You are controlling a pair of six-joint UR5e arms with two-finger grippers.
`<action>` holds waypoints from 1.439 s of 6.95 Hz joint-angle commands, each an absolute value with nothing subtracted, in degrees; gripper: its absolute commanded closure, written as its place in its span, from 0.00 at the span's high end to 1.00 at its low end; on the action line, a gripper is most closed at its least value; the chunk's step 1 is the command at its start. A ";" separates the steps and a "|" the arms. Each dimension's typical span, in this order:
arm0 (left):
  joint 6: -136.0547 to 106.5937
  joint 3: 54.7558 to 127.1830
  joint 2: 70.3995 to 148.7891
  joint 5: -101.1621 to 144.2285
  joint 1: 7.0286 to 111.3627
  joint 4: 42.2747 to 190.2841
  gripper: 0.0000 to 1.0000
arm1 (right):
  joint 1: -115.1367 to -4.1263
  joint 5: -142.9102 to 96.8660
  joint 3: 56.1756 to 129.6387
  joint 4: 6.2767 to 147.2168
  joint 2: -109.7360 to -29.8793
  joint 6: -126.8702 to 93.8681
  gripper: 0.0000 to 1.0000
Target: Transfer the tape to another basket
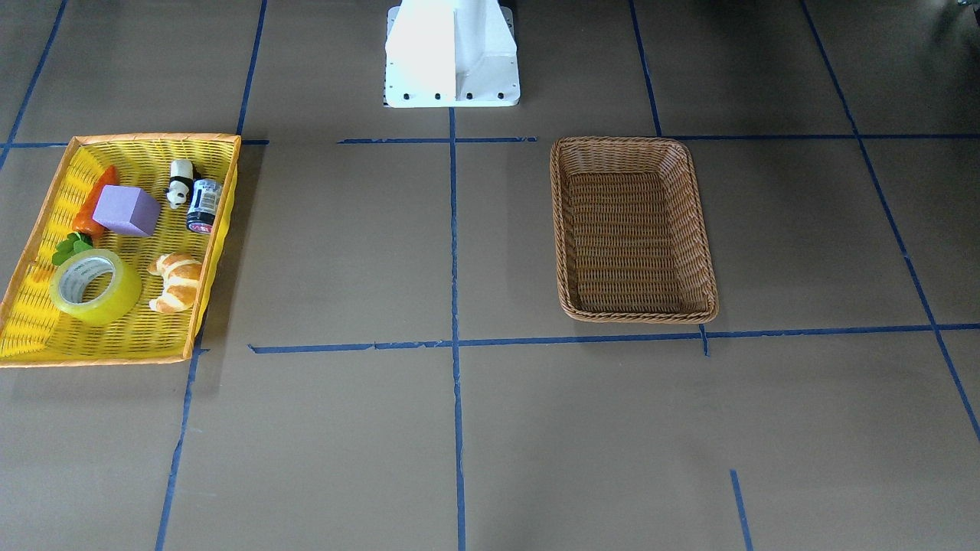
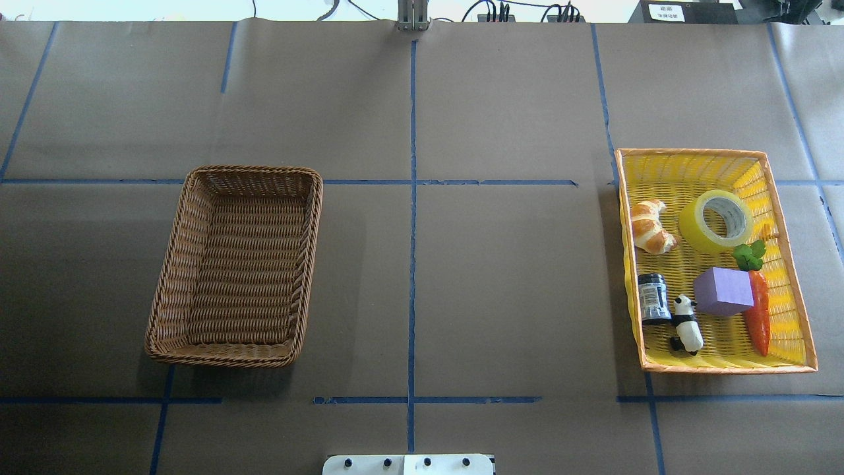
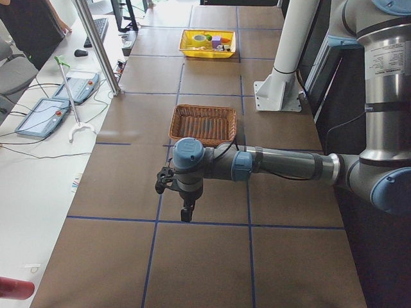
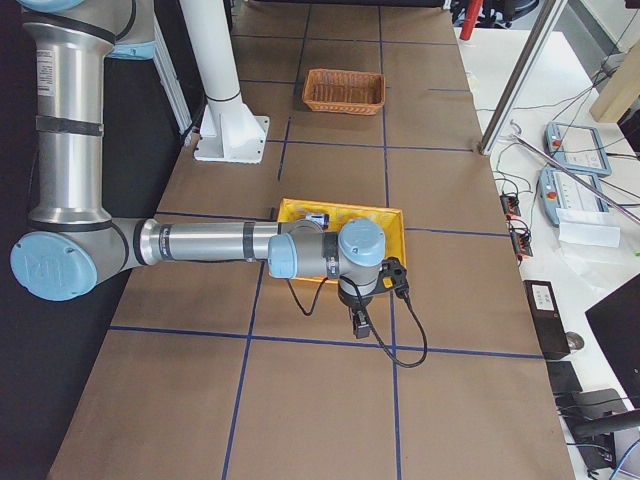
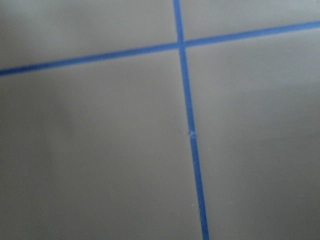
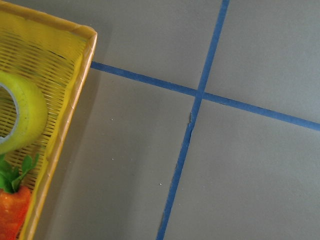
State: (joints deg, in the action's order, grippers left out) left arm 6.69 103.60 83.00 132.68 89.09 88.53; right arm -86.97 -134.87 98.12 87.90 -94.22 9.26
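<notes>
The tape (image 1: 115,302) is a yellow-green roll lying on its side in the yellow basket (image 1: 99,358), beside a croissant (image 1: 178,282). It also shows in the overhead view (image 2: 695,227) and at the left edge of the right wrist view (image 6: 30,110). The brown wicker basket (image 2: 224,359) stands empty on the other half of the table (image 1: 635,315). My left gripper (image 3: 186,215) hangs over bare table beyond the brown basket's end. My right gripper (image 4: 358,325) hangs just outside the yellow basket's end. Both show only in side views, so I cannot tell whether they are open or shut.
The yellow basket (image 2: 725,366) also holds a purple block (image 2: 723,291), a carrot (image 2: 759,316), a panda figure (image 2: 686,324) and a small dark jar (image 2: 653,298). The robot's white base (image 1: 452,53) stands mid-table. Blue tape lines cross the brown table cover.
</notes>
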 commanded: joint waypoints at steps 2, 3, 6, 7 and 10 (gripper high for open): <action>6.68 104.41 85.61 133.24 89.03 88.77 1.00 | -80.19 -135.18 100.02 81.24 -90.10 2.83 1.00; 6.77 104.33 85.61 133.16 89.03 88.77 1.00 | -76.33 -134.65 100.02 80.43 -87.13 -3.71 1.00; 6.68 104.59 85.96 133.24 89.03 88.77 1.00 | -68.74 -129.73 97.66 79.10 -83.68 -7.73 1.00; 6.77 104.59 85.96 133.24 89.03 88.77 1.00 | -66.90 -129.55 96.34 77.54 -83.50 -7.82 1.00; 6.77 104.59 86.04 133.24 89.03 88.77 1.00 | -63.29 -127.63 89.92 68.75 -83.50 -12.47 1.00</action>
